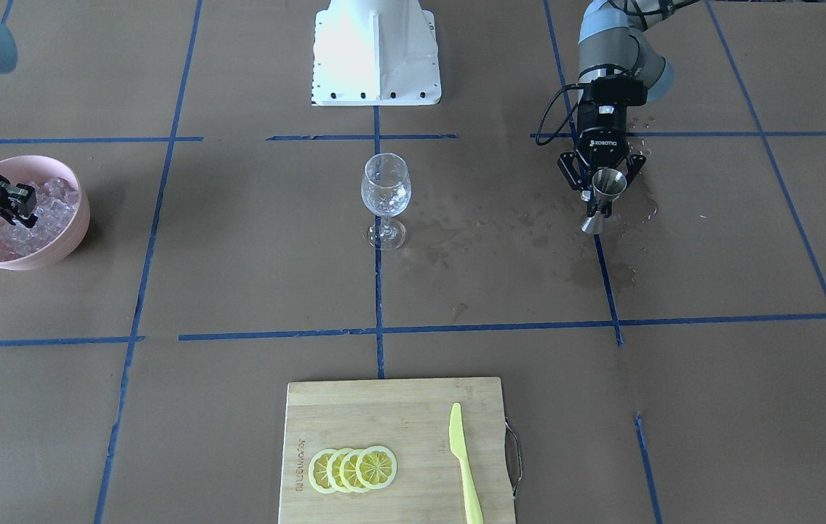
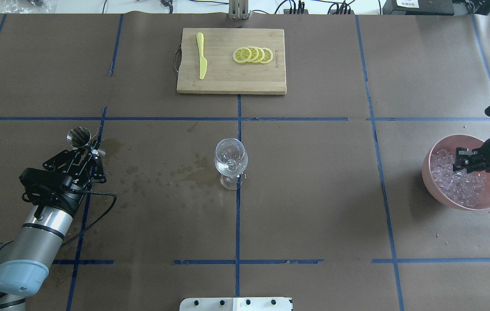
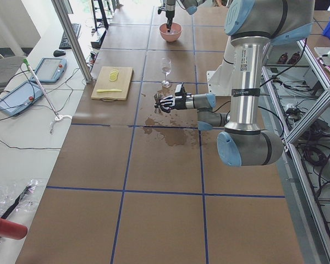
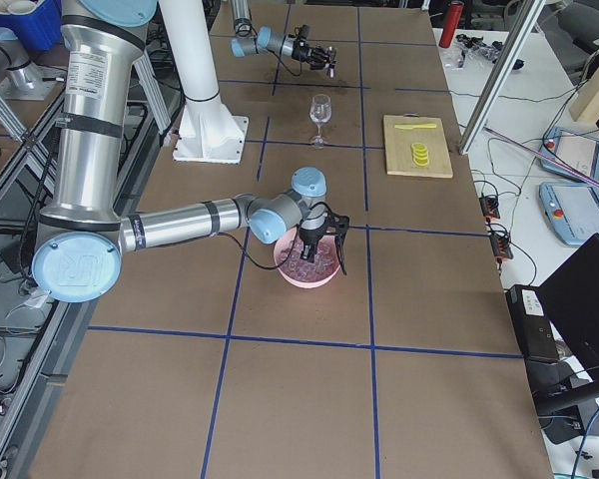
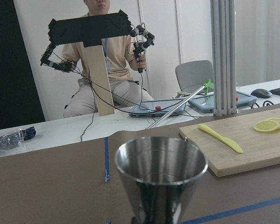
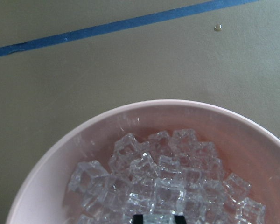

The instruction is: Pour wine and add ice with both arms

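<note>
Simultaneously, left gripper (image 1: 601,198) jaws clamp an upright steel double-cone jigger (image 5: 161,172); right gripper (image 2: 459,164) jaws, narrowly parted, dip into clear ice cubes (image 6: 154,179) filling a pink bowl (image 6: 46,163); their grip cannot be told.

On my table I counted one wine glass (image 1: 386,195), one steel jigger (image 1: 605,195), one pink bowl (image 1: 72,243), one wooden cutting board (image 1: 383,415), one yellow knife (image 1: 462,458) and four lemon slices (image 1: 353,469). The ice cubes (image 1: 50,201) were heaped too thickly for me to count.
</note>
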